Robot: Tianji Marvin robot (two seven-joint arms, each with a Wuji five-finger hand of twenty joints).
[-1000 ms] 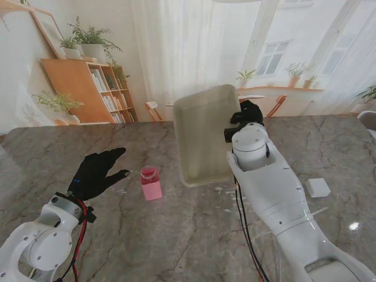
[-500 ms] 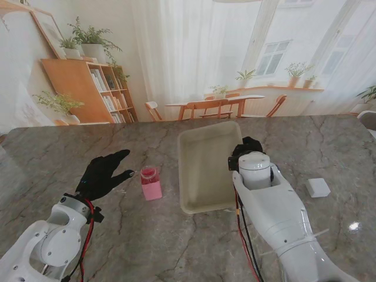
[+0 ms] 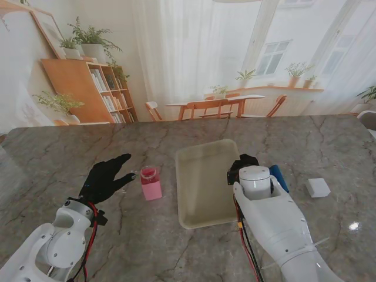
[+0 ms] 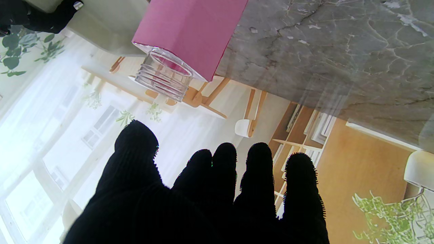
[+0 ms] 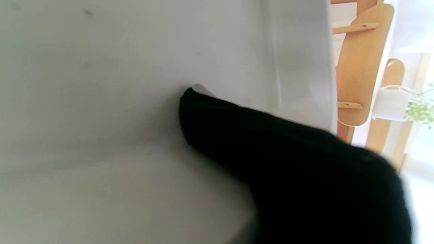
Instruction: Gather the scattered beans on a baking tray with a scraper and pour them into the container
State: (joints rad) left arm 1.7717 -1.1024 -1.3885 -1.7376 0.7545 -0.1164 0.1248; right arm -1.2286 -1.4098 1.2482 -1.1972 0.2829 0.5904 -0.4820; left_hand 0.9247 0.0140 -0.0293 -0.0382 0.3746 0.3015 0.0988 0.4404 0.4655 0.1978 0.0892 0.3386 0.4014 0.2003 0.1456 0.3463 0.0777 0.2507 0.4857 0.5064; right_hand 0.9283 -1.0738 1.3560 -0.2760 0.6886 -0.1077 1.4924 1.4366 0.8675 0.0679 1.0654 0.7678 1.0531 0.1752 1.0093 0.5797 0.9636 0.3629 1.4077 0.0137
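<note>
Right hand (image 3: 242,165) gripping baking tray (image 3: 202,182) rim; left hand (image 3: 106,178) spread, nothing held, near pink container (image 3: 150,183).

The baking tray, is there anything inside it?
The baking tray looks bare inside in the stand's view; no beans show. The right hand grips its right rim, a finger pressing the inner surface. What lies beneath that hand is hidden.

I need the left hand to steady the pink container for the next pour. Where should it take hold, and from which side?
Grip the pink container around its square pink body, below the clear threaded neck, coming from its left side, where the open left hand already waits with fingers pointing at it. It stands upright; the flat walls suit a wrap, and the mouth stays free, probably.
</note>
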